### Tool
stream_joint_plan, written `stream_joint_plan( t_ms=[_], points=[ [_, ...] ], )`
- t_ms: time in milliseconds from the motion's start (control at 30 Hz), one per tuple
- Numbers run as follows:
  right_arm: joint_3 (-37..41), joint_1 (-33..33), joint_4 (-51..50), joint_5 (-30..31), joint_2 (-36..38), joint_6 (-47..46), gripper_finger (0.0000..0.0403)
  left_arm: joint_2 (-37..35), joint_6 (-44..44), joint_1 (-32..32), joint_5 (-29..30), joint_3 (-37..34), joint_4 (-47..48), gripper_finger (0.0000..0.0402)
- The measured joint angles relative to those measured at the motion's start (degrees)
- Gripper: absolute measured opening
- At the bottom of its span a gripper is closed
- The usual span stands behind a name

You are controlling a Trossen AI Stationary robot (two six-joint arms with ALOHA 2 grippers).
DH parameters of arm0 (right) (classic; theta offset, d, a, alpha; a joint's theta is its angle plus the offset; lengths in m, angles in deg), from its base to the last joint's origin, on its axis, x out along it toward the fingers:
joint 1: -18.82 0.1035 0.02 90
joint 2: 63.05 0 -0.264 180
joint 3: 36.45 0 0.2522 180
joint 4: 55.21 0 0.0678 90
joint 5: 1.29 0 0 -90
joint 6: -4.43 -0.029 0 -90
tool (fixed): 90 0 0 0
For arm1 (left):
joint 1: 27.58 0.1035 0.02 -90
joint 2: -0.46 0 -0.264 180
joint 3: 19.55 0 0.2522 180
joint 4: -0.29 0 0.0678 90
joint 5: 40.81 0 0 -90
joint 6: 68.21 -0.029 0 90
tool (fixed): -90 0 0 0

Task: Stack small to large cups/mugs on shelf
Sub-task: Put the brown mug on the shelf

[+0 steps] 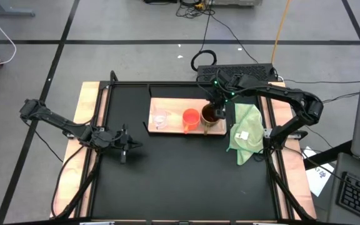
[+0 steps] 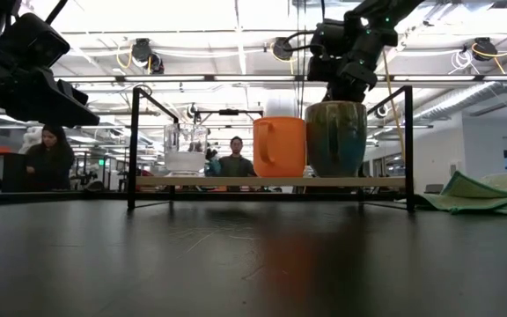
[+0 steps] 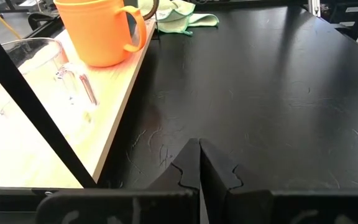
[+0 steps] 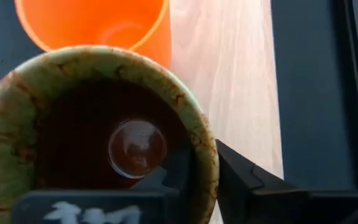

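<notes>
Three cups stand in a row on the light-wood shelf (image 1: 175, 107). The clear glass cup (image 1: 160, 119) is at its left, the orange handled cup (image 1: 191, 118) in the middle, and the brown mug (image 1: 209, 115) with its greenish rim at the right. All three rest on their bases on the shelf (image 2: 236, 181). My right gripper (image 1: 216, 105) comes down onto the brown mug (image 2: 335, 136) from above and is shut on its rim. My left gripper (image 1: 125, 147) hovers shut over the black table, left of the shelf and nearer than it, touching nothing (image 3: 199, 163). My right gripper holds the brown mug by its rim (image 4: 207, 163), at the side away from the orange cup (image 4: 92, 25). One finger is inside the mug (image 4: 166, 177) and one outside (image 4: 244, 177), with the wall pinched between them. The fingers point down from above. The mug stands upright on the shelf (image 4: 229, 74).
A light green cloth (image 1: 245, 132) lies crumpled just right of the shelf. A black metal frame (image 2: 133, 150) borders the table, with its posts beside the shelf. The black tabletop (image 1: 180, 175) spreads in front of the shelf. People show in the room beyond (image 2: 49, 158).
</notes>
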Motion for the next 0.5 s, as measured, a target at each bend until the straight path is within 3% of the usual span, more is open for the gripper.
stream_joint_plan(
  t_ms=[167,500],
  points=[
    [0.2,0.0,-0.5,0.5,-0.1,-0.2,0.0083,0.0,0.3,0.0,0.0,0.0,0.0,0.0003],
    [0.2,0.0,1.1,-0.1,-0.1,-0.2,0.0094,0.0,0.3,0.0,0.0,0.0,0.0,0.0003]
  ],
)
